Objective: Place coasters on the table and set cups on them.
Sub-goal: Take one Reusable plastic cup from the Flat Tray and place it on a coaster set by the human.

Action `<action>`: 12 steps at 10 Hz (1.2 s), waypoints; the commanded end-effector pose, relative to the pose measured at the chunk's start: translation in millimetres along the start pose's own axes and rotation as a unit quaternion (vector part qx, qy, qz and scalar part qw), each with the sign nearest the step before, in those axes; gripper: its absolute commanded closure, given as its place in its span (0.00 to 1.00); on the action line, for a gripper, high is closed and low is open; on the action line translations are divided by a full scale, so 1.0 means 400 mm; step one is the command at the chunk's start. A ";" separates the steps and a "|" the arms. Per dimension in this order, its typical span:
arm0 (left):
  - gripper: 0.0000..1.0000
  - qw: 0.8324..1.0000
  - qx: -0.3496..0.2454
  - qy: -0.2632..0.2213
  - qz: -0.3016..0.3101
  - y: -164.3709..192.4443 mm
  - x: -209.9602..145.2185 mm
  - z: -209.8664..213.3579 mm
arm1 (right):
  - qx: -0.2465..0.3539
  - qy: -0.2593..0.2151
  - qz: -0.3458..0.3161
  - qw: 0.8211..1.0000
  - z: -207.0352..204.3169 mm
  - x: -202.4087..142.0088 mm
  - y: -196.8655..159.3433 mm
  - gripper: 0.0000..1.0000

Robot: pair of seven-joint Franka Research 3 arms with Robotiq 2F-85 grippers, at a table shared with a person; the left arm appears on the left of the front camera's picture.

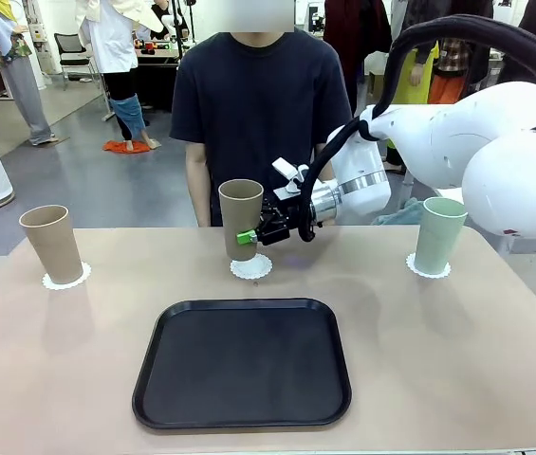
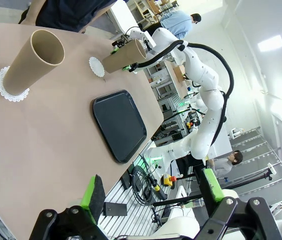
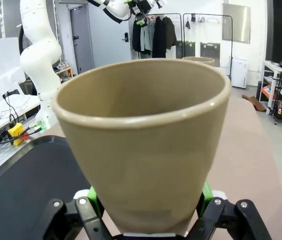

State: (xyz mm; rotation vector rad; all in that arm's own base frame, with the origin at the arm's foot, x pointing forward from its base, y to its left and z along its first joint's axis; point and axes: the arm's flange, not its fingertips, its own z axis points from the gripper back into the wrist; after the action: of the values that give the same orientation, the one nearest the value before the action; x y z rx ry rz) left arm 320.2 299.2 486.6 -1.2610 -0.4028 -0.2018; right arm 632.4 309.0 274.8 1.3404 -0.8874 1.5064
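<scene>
Three coasters lie on the table (image 1: 59,360), well apart along the far side: left coaster (image 1: 66,279), middle coaster (image 1: 251,267), right coaster (image 1: 429,269). A tan cup (image 1: 50,244) stands upright on the left one, the green cup (image 1: 438,234) upright on the right one (both look finished). The right gripper (image 1: 260,234) is clenched on the second tan cup (image 1: 240,218) low on its side, green pads on either flank in the right wrist view; the cup sits at or just above the middle coaster, whether touching I cannot tell. The left gripper (image 2: 150,192) hangs released, holding nothing, back from the table. The black tray (image 1: 243,362) lies near the robot. Remaining, by my reading: seat the last cup, let go, withdraw.
</scene>
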 end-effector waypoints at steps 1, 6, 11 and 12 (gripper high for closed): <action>0.00 1.000 0.003 -0.003 0.004 -0.005 0.001 0.004 | 0.015 0.015 -0.007 1.000 0.011 -0.006 -0.017 0.17; 0.00 1.000 0.003 -0.003 0.004 -0.005 0.001 0.004 | -0.013 0.041 -0.011 0.999 0.027 -0.051 -0.045 0.17; 0.00 1.000 0.003 -0.003 0.004 -0.005 0.001 0.004 | -0.027 0.032 -0.025 0.999 0.042 -0.072 -0.072 0.17; 0.00 1.000 0.003 -0.003 0.004 -0.005 0.001 0.004 | -0.028 0.030 -0.027 0.999 0.045 -0.074 -0.072 0.17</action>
State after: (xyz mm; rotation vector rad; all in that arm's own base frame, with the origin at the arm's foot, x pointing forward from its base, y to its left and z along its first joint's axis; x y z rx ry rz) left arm 320.2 299.2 486.6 -1.2610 -0.4028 -0.2018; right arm 656.2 294.5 243.1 1.2535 -0.8531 1.4840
